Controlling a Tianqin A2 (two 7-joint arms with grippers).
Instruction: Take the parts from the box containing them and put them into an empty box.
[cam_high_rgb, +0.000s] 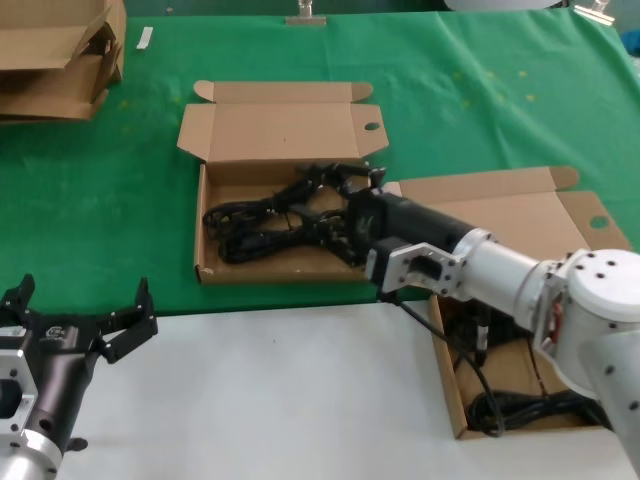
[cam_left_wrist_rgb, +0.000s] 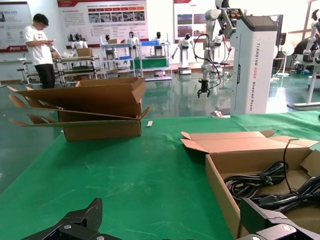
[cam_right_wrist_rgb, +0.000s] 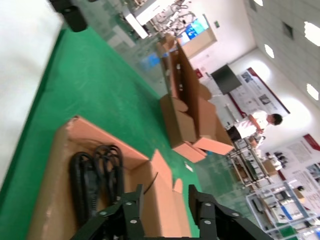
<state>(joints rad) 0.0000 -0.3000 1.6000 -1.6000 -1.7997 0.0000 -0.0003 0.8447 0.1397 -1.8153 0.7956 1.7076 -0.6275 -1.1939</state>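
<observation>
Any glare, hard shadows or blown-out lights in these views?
Head view: even light, no hard shadows; right gripper in the cord box, left gripper idle at near left. Left wrist view: glossy floor mirrors the hall. Right wrist view: ceiling lights blown out.

Glossy exhibition hall floor (cam_left_wrist_rgb: 165, 102), poster-hung walls (cam_left_wrist_rgb: 102, 15), metal shelving (cam_left_wrist_rgb: 120, 60), bright ceiling lights (cam_right_wrist_rgb: 312, 32).

The right arm (cam_high_rgb: 470, 270) covers the near right corner of the cord box (cam_high_rgb: 212, 268) and much of the second box (cam_high_rgb: 450, 385), whose cord bundle (cam_high_rgb: 520, 408) shows only in part. The cardboard pile (cam_high_rgb: 60, 60) is cut off by the head view's edge. The left gripper (cam_high_rgb: 82, 318) is only partly in view.
</observation>
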